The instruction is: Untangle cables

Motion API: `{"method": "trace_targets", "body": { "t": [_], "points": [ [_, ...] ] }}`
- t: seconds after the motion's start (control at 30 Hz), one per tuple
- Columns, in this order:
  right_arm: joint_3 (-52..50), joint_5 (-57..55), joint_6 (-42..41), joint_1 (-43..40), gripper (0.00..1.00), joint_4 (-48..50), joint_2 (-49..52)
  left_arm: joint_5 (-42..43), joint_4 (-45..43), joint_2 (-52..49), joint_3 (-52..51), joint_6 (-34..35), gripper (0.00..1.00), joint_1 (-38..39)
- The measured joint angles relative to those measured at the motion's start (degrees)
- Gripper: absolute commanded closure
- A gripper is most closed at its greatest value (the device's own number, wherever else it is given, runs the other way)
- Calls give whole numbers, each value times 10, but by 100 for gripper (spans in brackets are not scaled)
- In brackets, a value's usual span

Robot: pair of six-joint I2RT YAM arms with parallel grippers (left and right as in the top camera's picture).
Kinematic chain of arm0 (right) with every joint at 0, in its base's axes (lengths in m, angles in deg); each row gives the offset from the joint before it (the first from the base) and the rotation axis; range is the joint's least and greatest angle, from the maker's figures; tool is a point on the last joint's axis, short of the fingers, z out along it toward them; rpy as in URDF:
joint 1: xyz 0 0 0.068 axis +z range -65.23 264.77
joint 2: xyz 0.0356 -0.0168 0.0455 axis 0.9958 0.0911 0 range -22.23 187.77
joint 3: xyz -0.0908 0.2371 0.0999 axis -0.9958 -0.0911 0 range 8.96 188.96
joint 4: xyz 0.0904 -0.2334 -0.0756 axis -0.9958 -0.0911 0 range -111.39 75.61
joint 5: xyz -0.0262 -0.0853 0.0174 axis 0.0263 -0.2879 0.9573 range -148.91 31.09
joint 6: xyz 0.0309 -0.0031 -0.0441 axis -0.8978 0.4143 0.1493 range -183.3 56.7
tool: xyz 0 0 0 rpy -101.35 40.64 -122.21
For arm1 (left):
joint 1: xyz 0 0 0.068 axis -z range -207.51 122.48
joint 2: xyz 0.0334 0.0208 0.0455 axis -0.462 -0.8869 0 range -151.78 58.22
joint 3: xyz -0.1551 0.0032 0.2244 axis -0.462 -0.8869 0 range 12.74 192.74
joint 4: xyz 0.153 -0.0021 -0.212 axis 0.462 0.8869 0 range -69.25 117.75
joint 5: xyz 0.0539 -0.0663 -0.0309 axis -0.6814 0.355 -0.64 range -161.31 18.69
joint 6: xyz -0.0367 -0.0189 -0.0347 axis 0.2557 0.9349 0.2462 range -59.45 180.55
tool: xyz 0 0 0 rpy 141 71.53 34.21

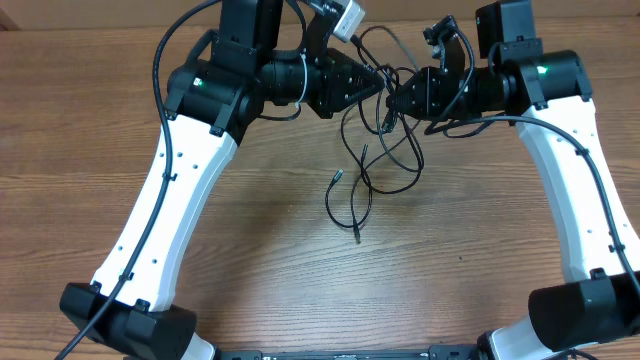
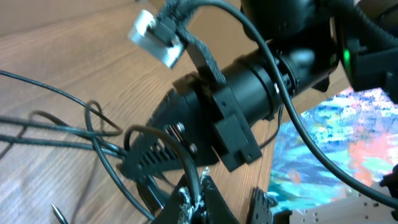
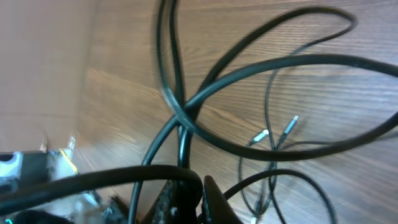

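The cables [image 1: 372,160] are thin black cords in tangled loops at the table's far middle, with plug ends trailing toward the centre [image 1: 356,236]. My left gripper [image 1: 378,80] and right gripper [image 1: 392,100] face each other closely above the tangle. In the left wrist view my left gripper [image 2: 198,198] is shut on a black cable [image 2: 180,152]. In the right wrist view my right gripper [image 3: 193,194] is shut on a black cable [image 3: 181,134]; loops and two small plug ends [image 3: 275,132] hang over the wood below.
A wooden table [image 1: 300,260] carries everything. A colourful patterned surface [image 2: 336,149] shows beyond the table edge in the left wrist view. Thicker arm wires run along both white arms [image 1: 170,210].
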Motion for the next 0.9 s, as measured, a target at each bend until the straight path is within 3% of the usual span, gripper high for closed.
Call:
{"method": "trace_targets", "body": {
  "t": [0.17, 0.4, 0.57, 0.73, 0.9],
  "points": [
    [1, -103, -33, 6, 96, -31, 3, -25, 52, -5, -7, -15, 96, -20],
    [-2, -382, -118, -16, 96, -99, 14, -73, 106, 0, -7, -35, 96, -106],
    [-2, -455, -133, -19, 96, -104, 15, -101, 124, 3, -7, -44, 96, -158],
    [-2, -307, -33, -16, 96, -95, 15, -110, 132, 7, -7, -44, 95, -164],
    [-2, -75, 94, -7, 96, -94, 15, -111, 135, 8, -7, -46, 84, -141]
  ]
}}
